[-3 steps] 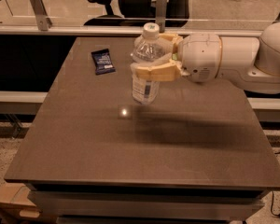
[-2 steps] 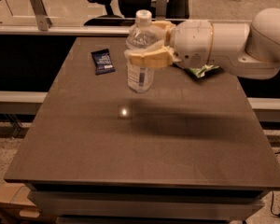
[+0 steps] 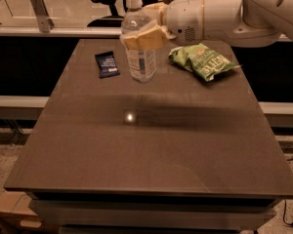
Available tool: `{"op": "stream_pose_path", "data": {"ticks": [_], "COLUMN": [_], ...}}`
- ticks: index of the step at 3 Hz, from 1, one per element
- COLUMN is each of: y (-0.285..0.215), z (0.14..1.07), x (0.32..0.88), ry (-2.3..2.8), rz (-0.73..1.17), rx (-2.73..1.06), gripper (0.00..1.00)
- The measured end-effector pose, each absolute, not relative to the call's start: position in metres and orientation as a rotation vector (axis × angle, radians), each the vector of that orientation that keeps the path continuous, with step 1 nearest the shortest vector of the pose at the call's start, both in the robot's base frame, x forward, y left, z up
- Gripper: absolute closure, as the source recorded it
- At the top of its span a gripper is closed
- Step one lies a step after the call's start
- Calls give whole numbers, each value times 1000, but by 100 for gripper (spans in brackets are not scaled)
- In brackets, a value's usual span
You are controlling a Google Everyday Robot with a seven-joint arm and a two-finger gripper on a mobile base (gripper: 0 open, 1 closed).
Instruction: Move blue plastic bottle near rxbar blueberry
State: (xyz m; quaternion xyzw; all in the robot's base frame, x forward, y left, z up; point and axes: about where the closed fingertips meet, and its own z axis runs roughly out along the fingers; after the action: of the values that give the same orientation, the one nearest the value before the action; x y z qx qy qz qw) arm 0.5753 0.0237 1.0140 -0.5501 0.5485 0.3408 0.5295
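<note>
The blue plastic bottle [image 3: 139, 57] is clear with a white cap and is held upright over the back of the table, its base well above the tabletop. My gripper [image 3: 142, 35] comes in from the right and is shut on the bottle's upper body, tan fingers [image 3: 145, 38] wrapped around it. The rxbar blueberry [image 3: 107, 64] is a small dark blue wrapper lying flat just left of the bottle, a short gap apart.
A crinkled green chip bag [image 3: 203, 60] lies right of the bottle, under my white arm [image 3: 219, 16]. The brown table [image 3: 136, 150] stretches toward me. A ledge and an office chair lie behind the table.
My gripper has carried the bottle up-table and to the left, toward the dark blue wrapper. The chip bag, hidden by the arm before, now shows.
</note>
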Motion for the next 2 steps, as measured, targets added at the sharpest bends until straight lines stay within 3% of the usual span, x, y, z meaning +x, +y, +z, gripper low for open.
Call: {"op": "stream_pose_path", "data": {"ticks": [2], "y": [40], "z": [994], "x": [607], "ry": [1329], "rz": [872], "rx": [-1301], "gripper": [100]}}
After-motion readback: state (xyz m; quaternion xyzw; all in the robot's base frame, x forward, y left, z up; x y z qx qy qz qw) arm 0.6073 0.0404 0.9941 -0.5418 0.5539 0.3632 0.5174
